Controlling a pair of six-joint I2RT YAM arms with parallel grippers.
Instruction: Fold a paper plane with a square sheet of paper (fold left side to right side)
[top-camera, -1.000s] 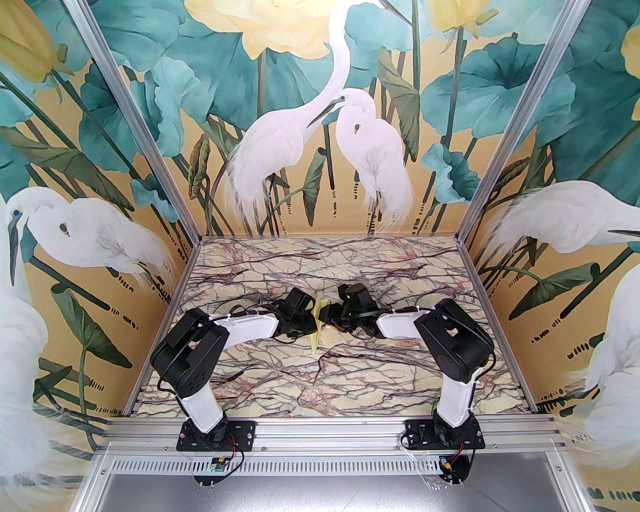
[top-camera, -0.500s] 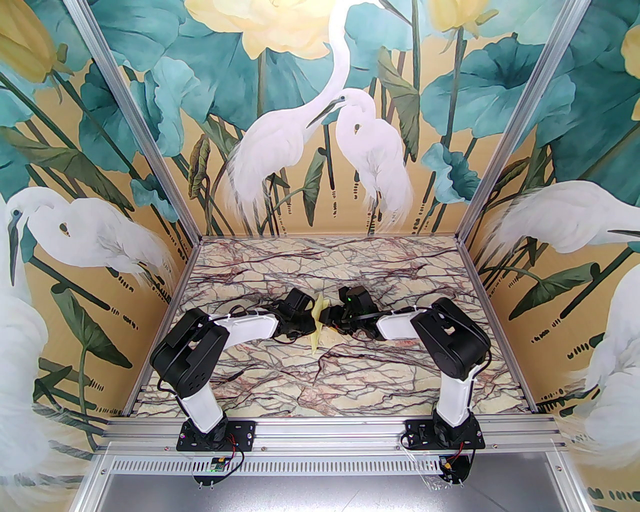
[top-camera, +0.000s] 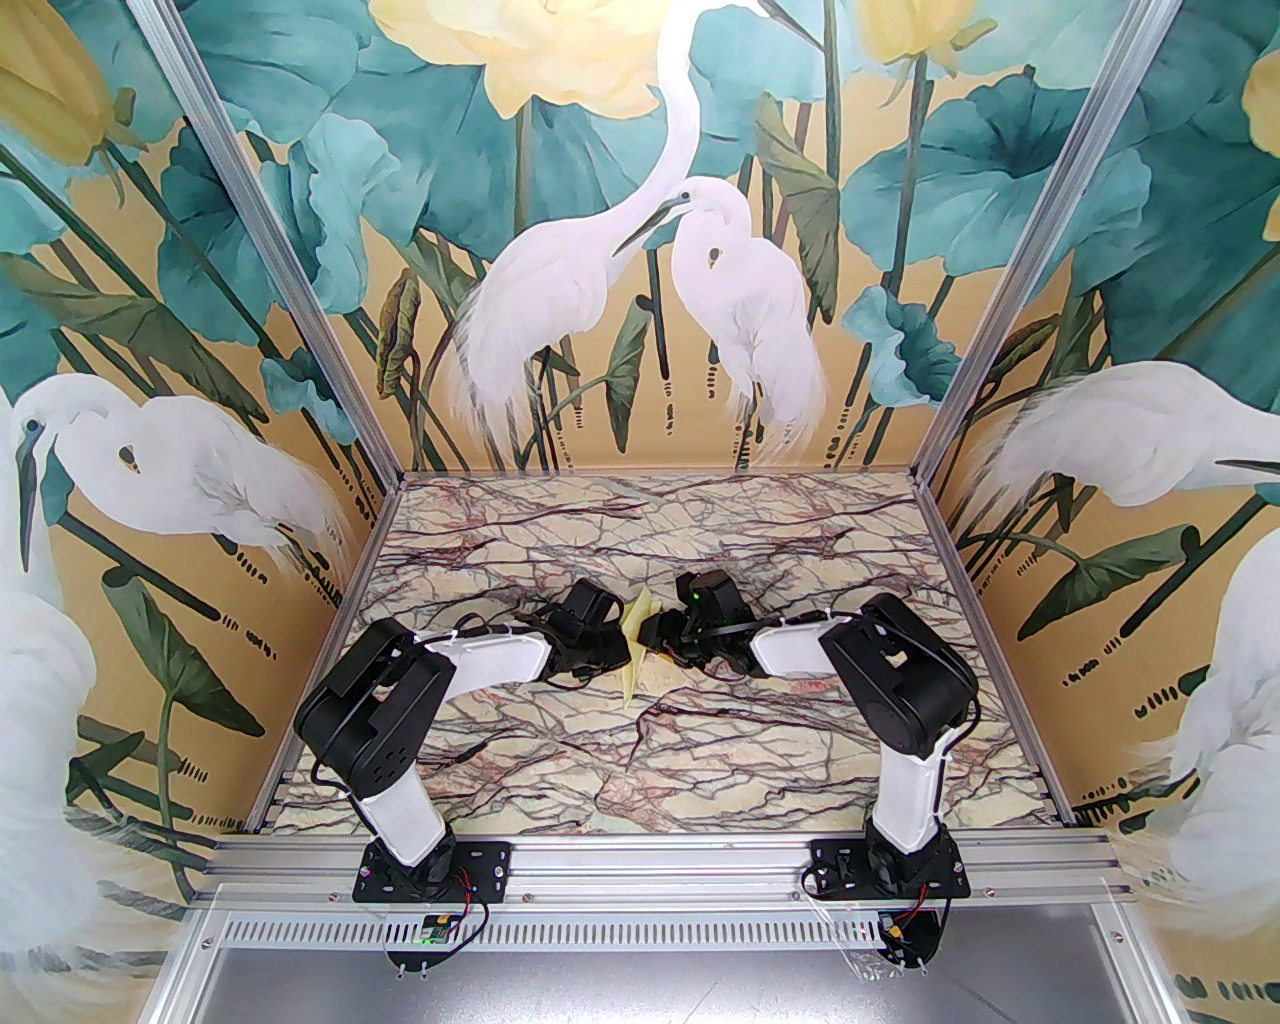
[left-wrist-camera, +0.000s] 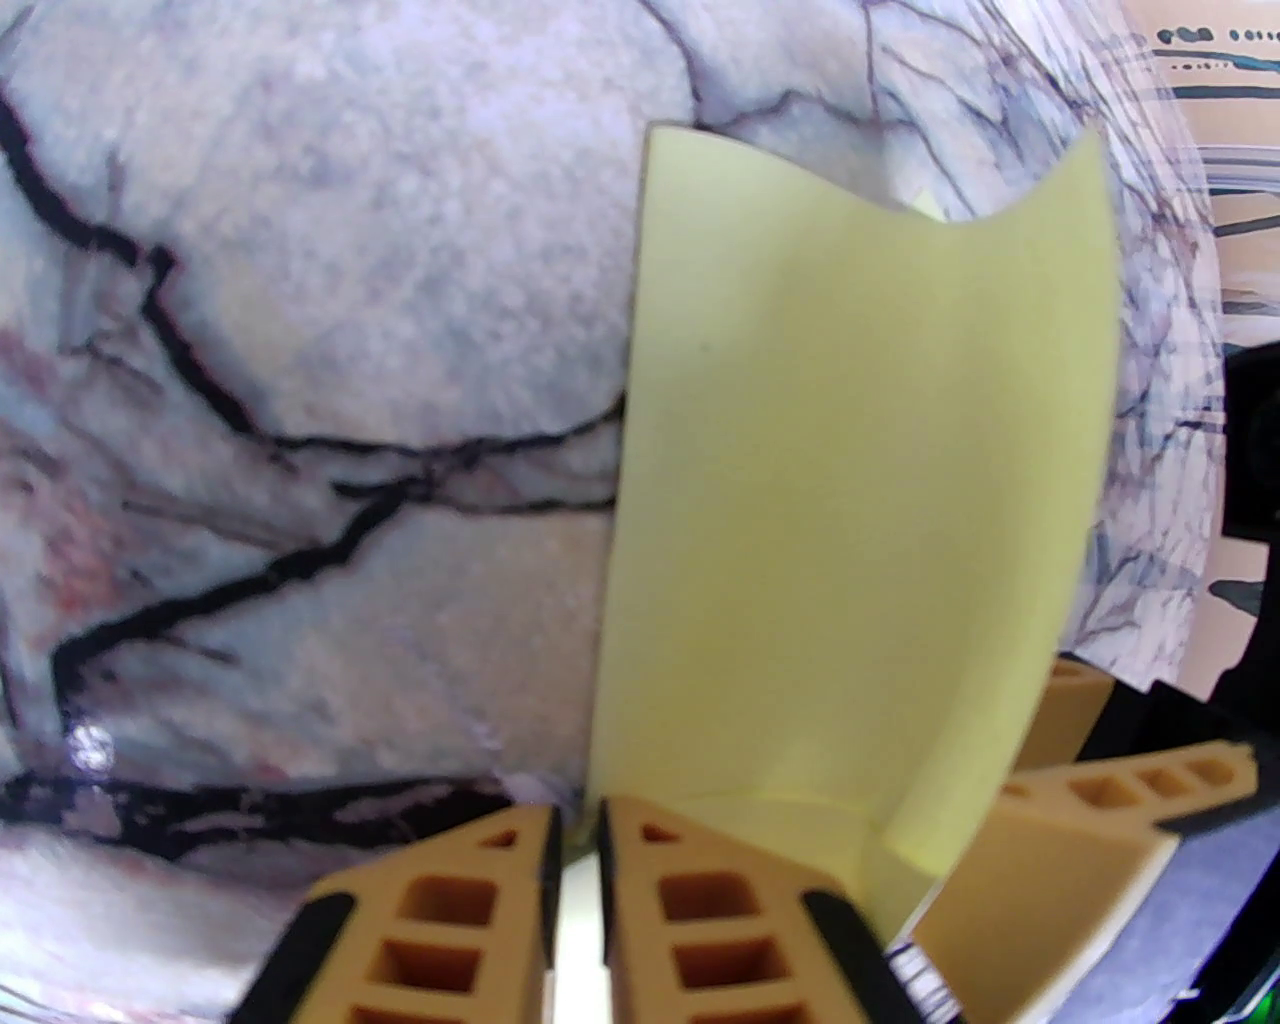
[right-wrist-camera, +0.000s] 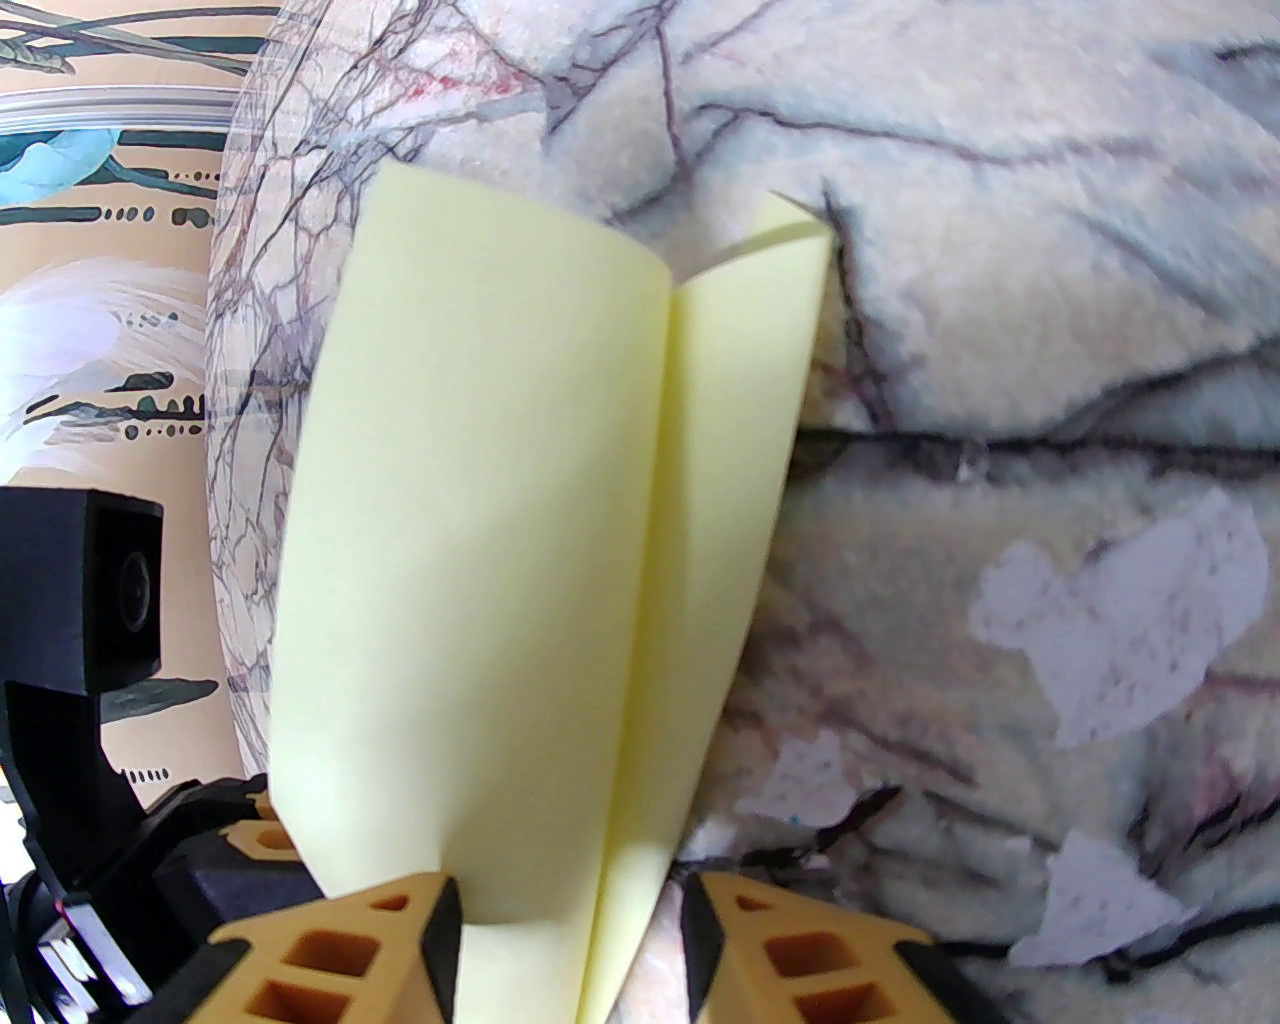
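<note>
Marble-veined tabletop (top-camera: 700, 740), walled in by a mural of egrets and lotus leaves, carries the 2 arms, which meet head to head at the middle of the table. Between them the square sheet of paper (top-camera: 630, 682) stands partly on edge, its 2 halves open like a book. In the right wrist view a crease runs up its middle, with the broad left half bowing toward the left arm and the right half leaning toward the bare marble on the right. The left gripper (left-wrist-camera: 575, 860) is almost fully closed. A pale strip in the slit between its jaws suggests it pinches the near edge of the left half, though the contact itself is hard to make out. The right gripper (right-wrist-camera: 572, 890) has its jaws half apart, straddling the near end of the crease. 1 finger looks to touch the paper and the other sits just beside it, so nothing is clamped there. By my reading this is the 1st fold, left side over to right side, caught midway, with the left half raised but not laid down. The next move calls for the left arm to carry its edge rightward until it meets the right edge squarely, while the right gripper steadies the crease end. After that the fold needs pressing flat.
</note>
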